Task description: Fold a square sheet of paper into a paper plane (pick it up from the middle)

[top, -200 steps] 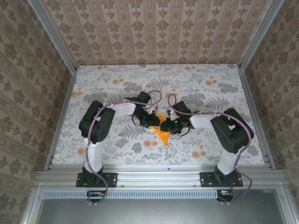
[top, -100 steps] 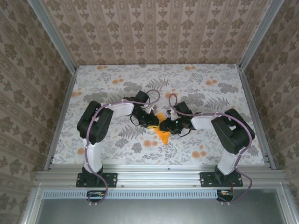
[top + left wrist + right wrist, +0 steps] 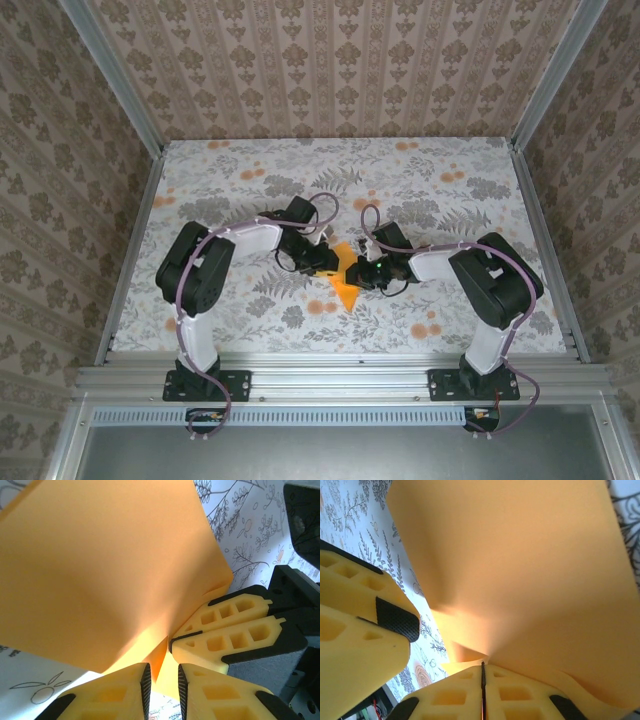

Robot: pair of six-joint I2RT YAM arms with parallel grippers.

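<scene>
Pinching at table centre: right gripper (image 3: pixel 482 668) has its fingers fully together on a lower edge of the square sheet of paper (image 3: pixel 520 565); the pads meet in a thin line and the paper spreads up and away from them.

Left gripper (image 3: pixel 162 672) comes in from the opposite side, nose to nose with the right; its fingers stand narrowly apart and a lower flap of the sheet hangs in the gap. Whether the pads actually bite it, I cannot tell.

Step in hand, as I judge it: a two-handed hold for setting or sharpening a crease, task roughly midway; no finished dart yet.

To do it well:
- keep the right's pinch firm as the anchor;
- close the left squarely on the flap before any pull, pads flat to the paper, not on a corner;
- move both wrists together; a sideways tug between such close grips would likely tear or skew the fold;
- run the crease outward from the pinch, or lower the sheet to the table (image 3: pixel 250 190) and press there.

The sheet: bright orange, plain and thin; from above a small pointed wedge, tip towards the arm bases, sitting between the two grippers. In the wrist views it bows in one broad smooth panel with a soft shaded fold running into the pinch, plus a small tucked flap just beside the right's fingertips. It looks raised off the floral tabletop at the grip; how much of it touches down is not clear.
</scene>
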